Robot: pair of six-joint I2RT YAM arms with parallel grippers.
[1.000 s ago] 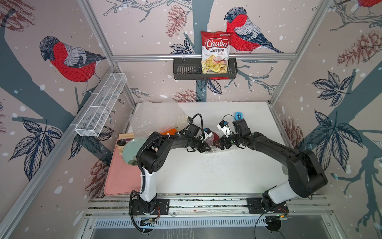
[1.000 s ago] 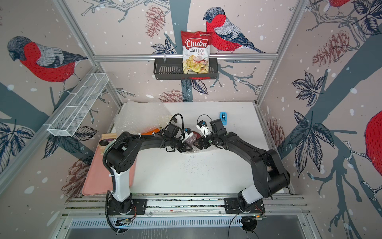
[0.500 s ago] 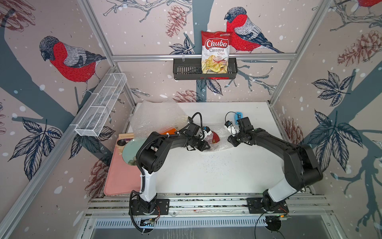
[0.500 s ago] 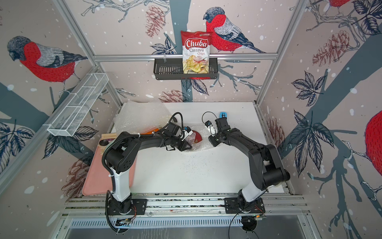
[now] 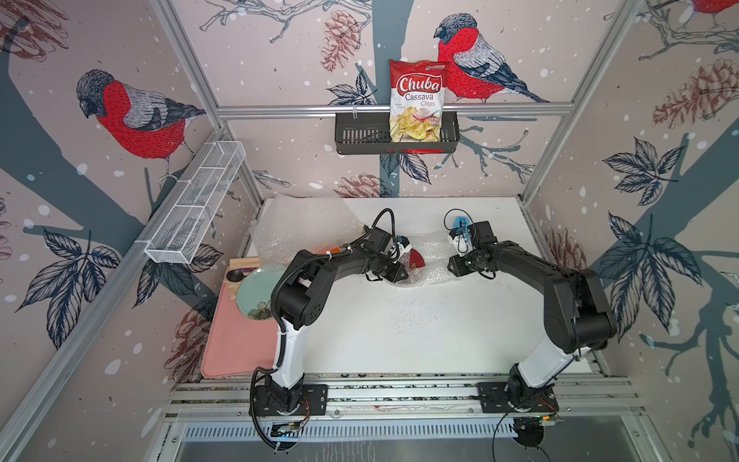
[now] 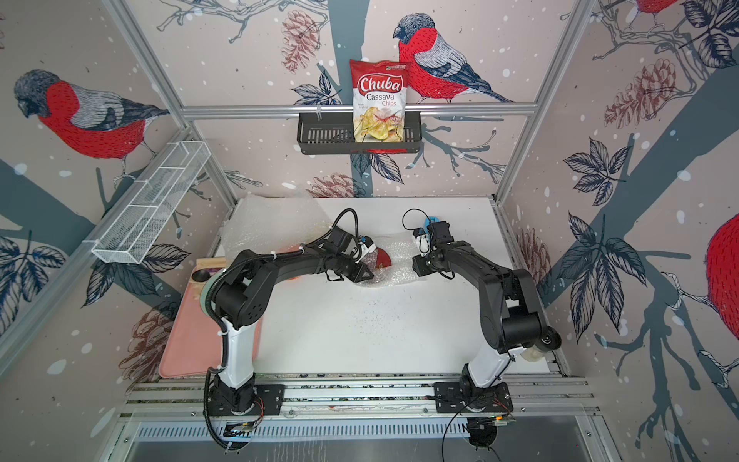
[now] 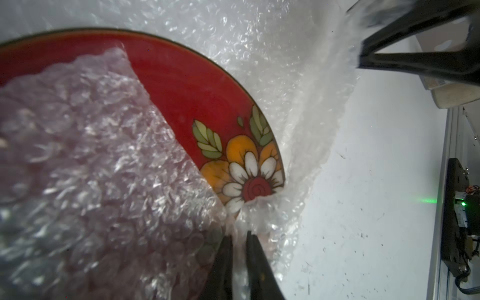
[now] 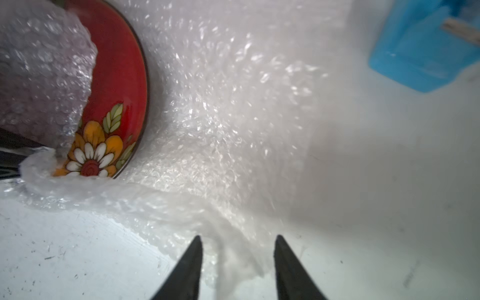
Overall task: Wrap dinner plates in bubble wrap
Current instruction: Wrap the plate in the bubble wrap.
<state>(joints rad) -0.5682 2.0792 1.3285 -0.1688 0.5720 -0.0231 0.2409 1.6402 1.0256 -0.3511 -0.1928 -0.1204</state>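
A dark red plate [image 7: 187, 85] with a flower pattern lies on a sheet of bubble wrap [image 5: 434, 256] at mid-table. One flap of the wrap [image 7: 85, 161] is folded over most of the plate. My left gripper [image 7: 239, 233] is shut on the wrap at the plate's edge; in both top views it sits at the plate's near side [image 5: 400, 276] [image 6: 366, 276]. My right gripper [image 8: 237, 237] is open just right of the plate [image 5: 454, 266], and a loose corner of the wrap [image 8: 233, 249] lies between its fingers. An orange plate [image 5: 334, 251] peeks out behind the left arm.
A second bubble wrap sheet [image 5: 304, 228] lies at the back left. A pale green plate [image 5: 256, 294] rests on a pink tray [image 5: 236, 352] at the left edge. A small blue object [image 8: 420, 52] stands behind the right wrist. A chips bag [image 5: 418, 100] sits in the wall basket.
My right gripper has drawn back to the right, away from the plate, and its jaws now stand apart. The left gripper has kept its pinch on the wrap.
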